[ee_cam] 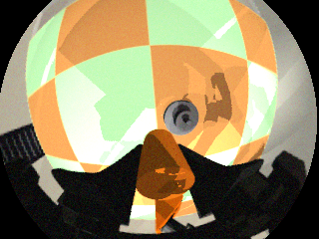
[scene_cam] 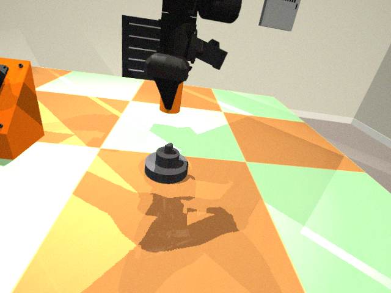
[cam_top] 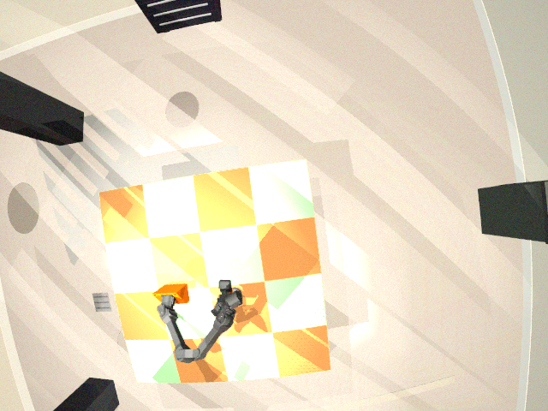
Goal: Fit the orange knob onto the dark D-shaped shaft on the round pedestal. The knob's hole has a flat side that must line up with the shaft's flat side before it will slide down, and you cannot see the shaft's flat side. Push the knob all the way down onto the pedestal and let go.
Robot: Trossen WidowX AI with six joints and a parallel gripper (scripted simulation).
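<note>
The orange knob [scene_cam: 179, 99] [ee_cam: 160, 171] is held upright, with its lower end sticking out a little below the fingers. My gripper [scene_cam: 170, 106] [ee_cam: 159, 147] is shut on it. In the exterior view they hang well above the table, higher in the picture than the round pedestal [scene_cam: 165, 177] [ee_cam: 169, 119]. The dark shaft [scene_cam: 169, 147] [ee_cam: 185, 119] stands up bare from the pedestal's raised centre. In the wrist view the pedestal lies ahead and slightly right of the knob. The shaft's flat side and the knob's hole cannot be made out. The top view shows the pedestal mostly hidden by the arm.
An orange wedge-shaped block [cam_top: 179, 294] [scene_cam: 22, 116] stands left of the pedestal, by the arm's base. The table has a checkered top [cam_top: 289, 247] [scene_cam: 284, 135] with strong patches of light and arm shadows. Dark box-like objects stand around the room.
</note>
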